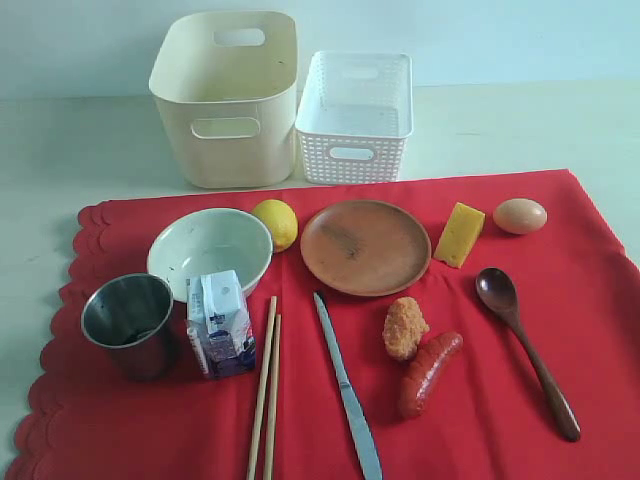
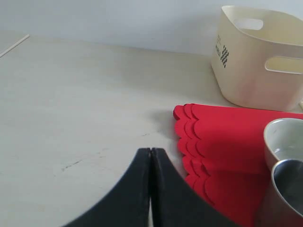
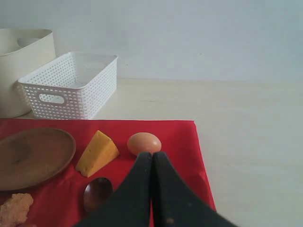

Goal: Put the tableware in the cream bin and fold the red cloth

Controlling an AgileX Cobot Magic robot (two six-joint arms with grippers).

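The red cloth (image 1: 480, 420) lies flat with its scalloped edge on the left. On it rest a white bowl (image 1: 210, 250), a steel cup (image 1: 128, 322), a brown plate (image 1: 365, 247), wooden chopsticks (image 1: 265, 388), a silver knife (image 1: 347, 388) and a dark wooden spoon (image 1: 523, 345). The cream bin (image 1: 228, 98) stands behind the cloth. Neither arm shows in the exterior view. My left gripper (image 2: 150, 150) is shut and empty over bare table beside the scallops. My right gripper (image 3: 152, 154) is shut and empty, above the cloth near the egg (image 3: 144, 143).
A white perforated basket (image 1: 355, 118) stands right of the cream bin. On the cloth also lie a lemon (image 1: 276, 222), a milk carton (image 1: 220, 322), a cheese wedge (image 1: 459, 235), an egg (image 1: 520, 215), a nugget (image 1: 404, 328) and a sausage (image 1: 429, 373).
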